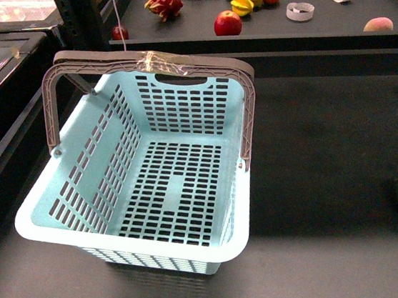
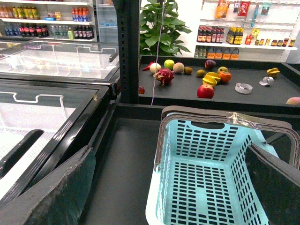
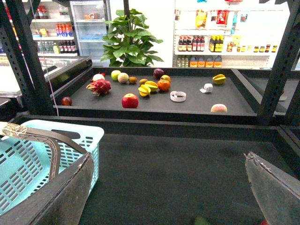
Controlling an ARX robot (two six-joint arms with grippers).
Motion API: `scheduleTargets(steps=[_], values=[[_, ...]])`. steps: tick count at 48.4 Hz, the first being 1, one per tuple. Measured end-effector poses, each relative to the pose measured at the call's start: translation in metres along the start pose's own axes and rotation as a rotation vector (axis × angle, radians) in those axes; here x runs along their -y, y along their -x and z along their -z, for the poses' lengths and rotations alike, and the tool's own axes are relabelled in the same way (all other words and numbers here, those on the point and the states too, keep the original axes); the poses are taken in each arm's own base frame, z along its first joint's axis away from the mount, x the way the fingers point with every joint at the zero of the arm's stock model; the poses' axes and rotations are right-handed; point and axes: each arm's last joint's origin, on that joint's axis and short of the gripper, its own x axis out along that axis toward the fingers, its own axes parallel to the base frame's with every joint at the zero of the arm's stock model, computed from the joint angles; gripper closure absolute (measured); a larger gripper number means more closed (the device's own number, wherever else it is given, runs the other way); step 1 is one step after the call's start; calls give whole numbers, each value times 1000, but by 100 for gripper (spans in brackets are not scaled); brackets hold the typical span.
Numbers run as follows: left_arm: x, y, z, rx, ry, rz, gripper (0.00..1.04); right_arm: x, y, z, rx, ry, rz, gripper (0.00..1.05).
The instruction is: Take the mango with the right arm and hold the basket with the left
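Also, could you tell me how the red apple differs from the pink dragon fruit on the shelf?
The smooth round red apple is plain-skinned; the spiky pink dragon fruit is covered in scales. The apple sits near the front edge of the dark shelf; the dragon fruit lies further back and left. Both are reddish and rest on that shelf.

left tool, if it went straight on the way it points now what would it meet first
The left tool, wide open, points almost level over the basket, so it would probably meet its raised handle or the dark shelf beyond first; depth is unclear.
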Motion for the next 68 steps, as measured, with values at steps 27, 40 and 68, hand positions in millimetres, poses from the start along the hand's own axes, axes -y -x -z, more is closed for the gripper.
scheduleTargets(steps=[27,40,68], values=[[0,0,0,0,0,0,6,0,0,0,0,0,0,8],[11,-10,3,-60,165,38,6,0,0,0,0,0,0,8],[92,-155,33,-420,724,61,6,0,0,0,0,0,0,8]])
